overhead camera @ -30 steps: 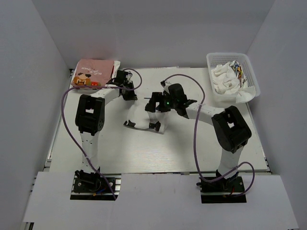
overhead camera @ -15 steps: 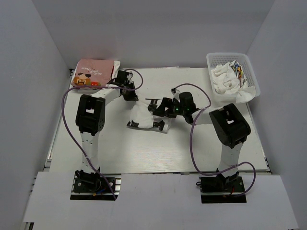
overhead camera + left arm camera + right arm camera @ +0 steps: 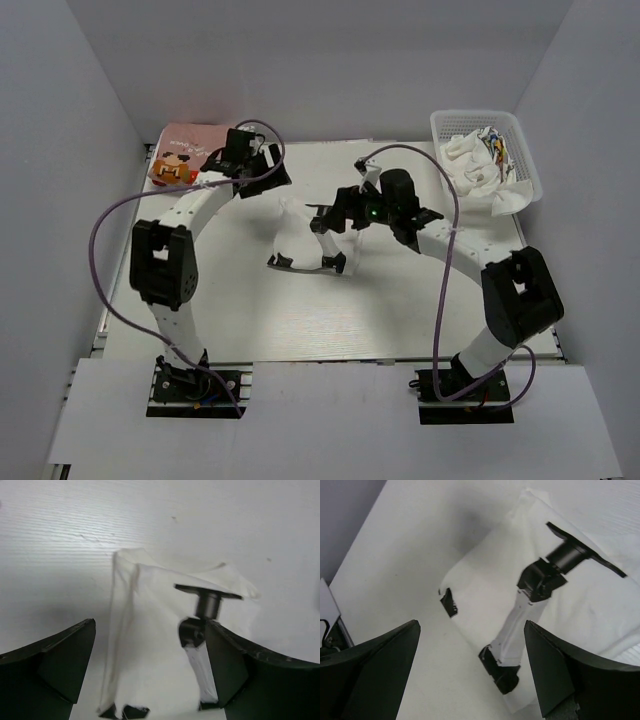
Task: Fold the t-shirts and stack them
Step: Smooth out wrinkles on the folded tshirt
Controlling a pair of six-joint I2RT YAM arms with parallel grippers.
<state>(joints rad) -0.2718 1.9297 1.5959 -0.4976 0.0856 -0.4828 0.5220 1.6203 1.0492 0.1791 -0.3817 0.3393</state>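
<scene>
The white t-shirt [image 3: 300,236] lies folded on the table's middle, with small black marks at its near edge. It fills the left wrist view [image 3: 155,645] and the right wrist view [image 3: 485,595], where a black-and-white bar shape shows on it. My left gripper [image 3: 262,165] hangs open above the shirt's back-left edge, and nothing sits between its fingers [image 3: 150,680]. My right gripper [image 3: 335,215] hovers open over the shirt's right side, also empty [image 3: 470,680]. The pink t-shirt [image 3: 185,140], folded with its cartoon print up, rests at the back left, partly behind my left arm.
A white lattice basket [image 3: 528,150] stands at the back right, holding crumpled white cloth [image 3: 470,165] with a colourful print. Grey walls close in the table on the left, back and right. Purple cables loop from both arms.
My left gripper has opened, let go of the white t-shirt and pulled up and back-left. My right arm has swung its elbow out to the right, its gripper still open over the shirt.
</scene>
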